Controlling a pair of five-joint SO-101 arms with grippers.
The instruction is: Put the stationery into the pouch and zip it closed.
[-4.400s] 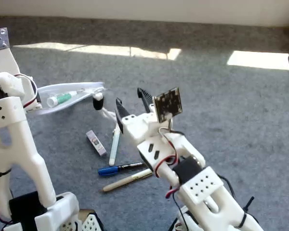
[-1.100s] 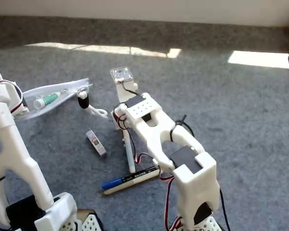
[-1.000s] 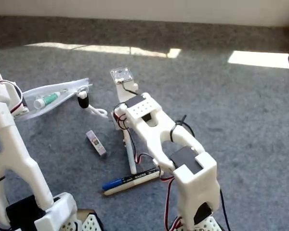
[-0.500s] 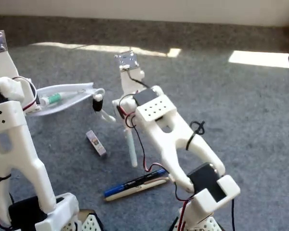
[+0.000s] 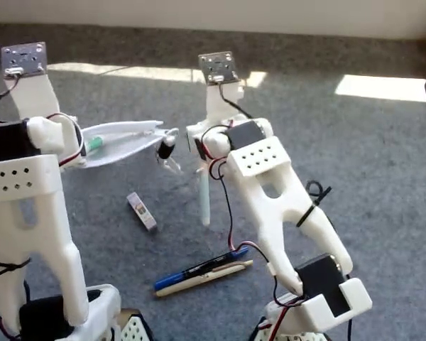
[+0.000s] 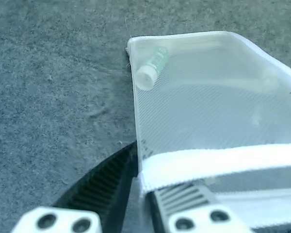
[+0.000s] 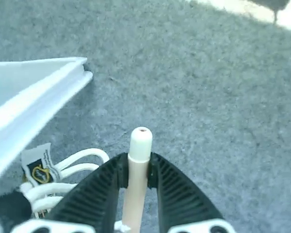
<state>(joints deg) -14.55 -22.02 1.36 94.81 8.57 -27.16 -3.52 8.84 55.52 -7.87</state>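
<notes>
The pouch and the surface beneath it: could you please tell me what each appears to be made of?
The pouch looks like soft translucent plastic with a fine ribbed texture: the green-labelled tube shows through it. Its white edge band looks like woven fabric, though I cannot be sure. The surface seems grey short-pile carpet, fuzzy and matte.

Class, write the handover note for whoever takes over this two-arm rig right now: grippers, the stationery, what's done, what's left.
Left gripper: shut on the edge of the pouch, holding it up.
Right gripper: shut on the white pen, raised beside the pouch.
Done: a green-and-white tube is inside the pouch.
Left: put in the white pen, then the small block, blue pen and cream pen lying on the carpet; zip the pouch closed.
</notes>
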